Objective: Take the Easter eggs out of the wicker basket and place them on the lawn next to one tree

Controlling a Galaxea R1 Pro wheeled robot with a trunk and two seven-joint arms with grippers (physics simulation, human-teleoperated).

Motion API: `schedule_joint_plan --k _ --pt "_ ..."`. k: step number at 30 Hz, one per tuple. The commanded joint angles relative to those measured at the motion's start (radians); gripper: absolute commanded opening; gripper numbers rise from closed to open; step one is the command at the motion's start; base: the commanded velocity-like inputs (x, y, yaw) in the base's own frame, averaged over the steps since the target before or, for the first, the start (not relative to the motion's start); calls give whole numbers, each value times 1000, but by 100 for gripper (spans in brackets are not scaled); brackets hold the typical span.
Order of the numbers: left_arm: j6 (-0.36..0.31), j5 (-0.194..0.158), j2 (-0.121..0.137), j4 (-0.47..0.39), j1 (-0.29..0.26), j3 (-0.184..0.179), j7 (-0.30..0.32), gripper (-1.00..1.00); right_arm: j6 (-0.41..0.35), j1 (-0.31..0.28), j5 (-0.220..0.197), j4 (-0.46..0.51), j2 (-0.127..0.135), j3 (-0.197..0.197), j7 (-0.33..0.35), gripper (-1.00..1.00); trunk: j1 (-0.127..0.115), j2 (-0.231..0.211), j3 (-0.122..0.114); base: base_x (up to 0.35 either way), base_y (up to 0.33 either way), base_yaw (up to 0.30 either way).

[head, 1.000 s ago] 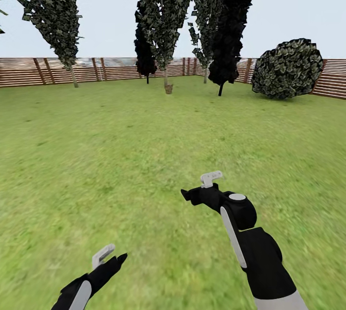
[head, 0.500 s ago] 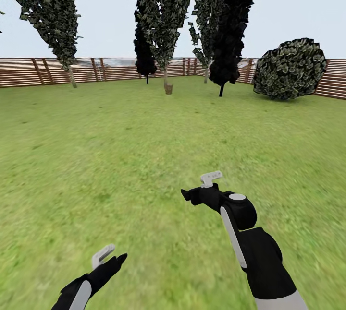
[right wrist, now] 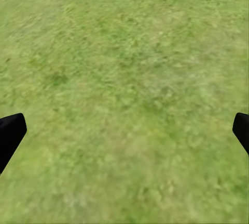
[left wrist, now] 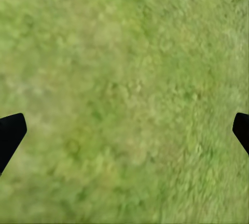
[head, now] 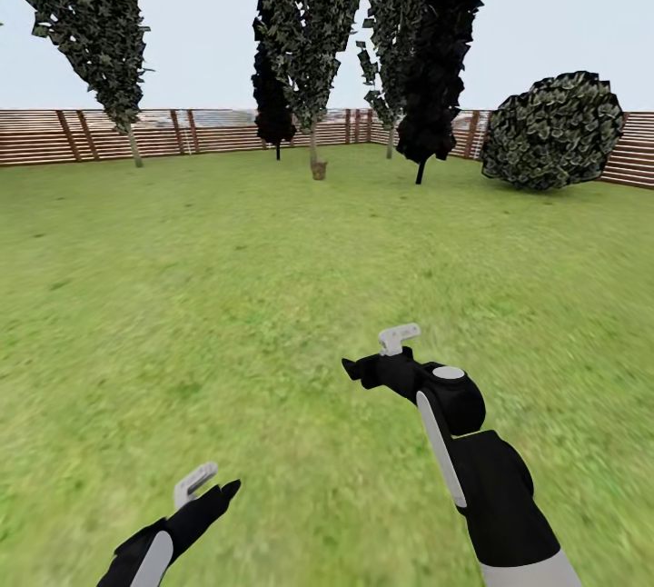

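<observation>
While the robot stands on open lawn (head: 227, 296), the basket (head: 319, 169) sits far off, at the foot of a pale-trunked tree (head: 312, 42) by the fence (head: 91, 134) — too small to tell any eggs. Both the left gripper (left wrist: 124, 133) and right gripper (right wrist: 124, 133) hang empty, fingers spread wide over grass. The eggs are likely light, hard and slick — best pinched across the middle.
</observation>
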State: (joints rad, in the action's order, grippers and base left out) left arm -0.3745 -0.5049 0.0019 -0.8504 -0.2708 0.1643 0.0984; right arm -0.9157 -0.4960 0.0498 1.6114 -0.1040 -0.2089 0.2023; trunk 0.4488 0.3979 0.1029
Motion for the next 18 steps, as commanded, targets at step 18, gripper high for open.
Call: schedule_joint_plan --k 18 --pt "-7 -6 0 -1 -1 3 3 100 -4 -1 5 1 1 0 5 100 1 2 2 334 0 0"
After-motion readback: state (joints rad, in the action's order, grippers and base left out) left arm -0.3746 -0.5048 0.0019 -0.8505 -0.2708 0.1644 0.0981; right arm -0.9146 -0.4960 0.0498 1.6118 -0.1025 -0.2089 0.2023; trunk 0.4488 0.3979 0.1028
